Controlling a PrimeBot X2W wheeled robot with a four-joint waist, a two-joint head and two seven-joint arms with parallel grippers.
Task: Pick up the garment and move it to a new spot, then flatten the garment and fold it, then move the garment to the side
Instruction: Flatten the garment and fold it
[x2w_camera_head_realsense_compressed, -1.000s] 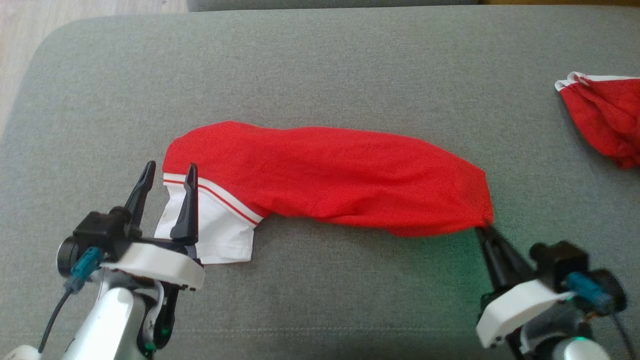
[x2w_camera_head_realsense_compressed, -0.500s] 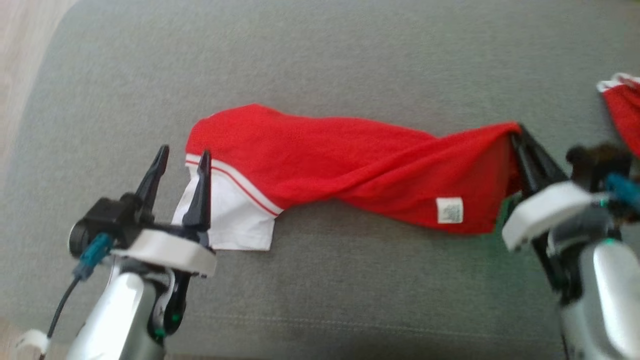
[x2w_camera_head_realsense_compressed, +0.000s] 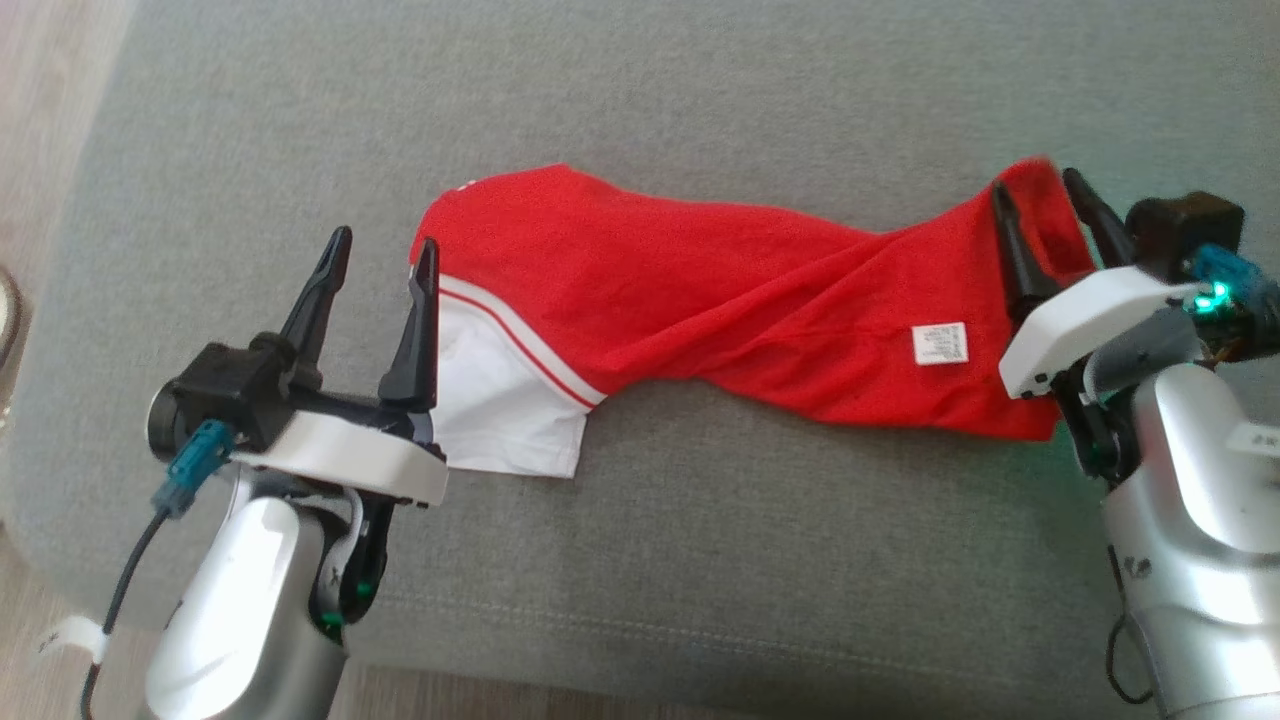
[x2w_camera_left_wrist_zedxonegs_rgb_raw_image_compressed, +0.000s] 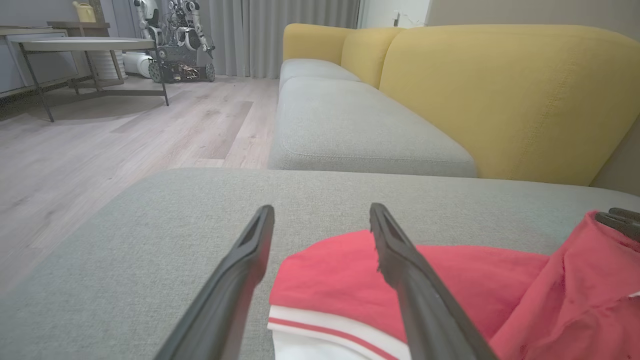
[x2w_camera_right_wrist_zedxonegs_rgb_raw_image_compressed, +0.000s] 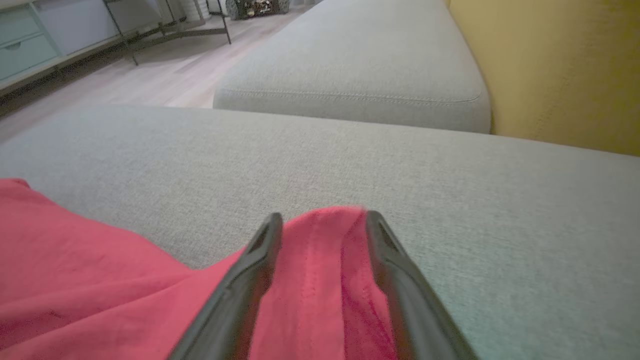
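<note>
grey cushion (x2w_camera_head_realsense_compressed: 700, 560) bears the garment (x2w_camera_head_realsense_compressed: 720, 300), right fingers (x2w_camera_head_realsense_compressed: 1012, 255) parted around its end.

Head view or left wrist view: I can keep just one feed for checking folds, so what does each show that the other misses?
Head view: the white label and the whole red garment, end to end. Left wrist view: yellow sofa back, round table. Both: part of the garment, the grey cushion, and the left gripper, fingers apart beside the white-striped end.

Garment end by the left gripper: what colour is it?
That end of the garment is white, with a thin red stripe beside the red body; clearest in head view.
</note>
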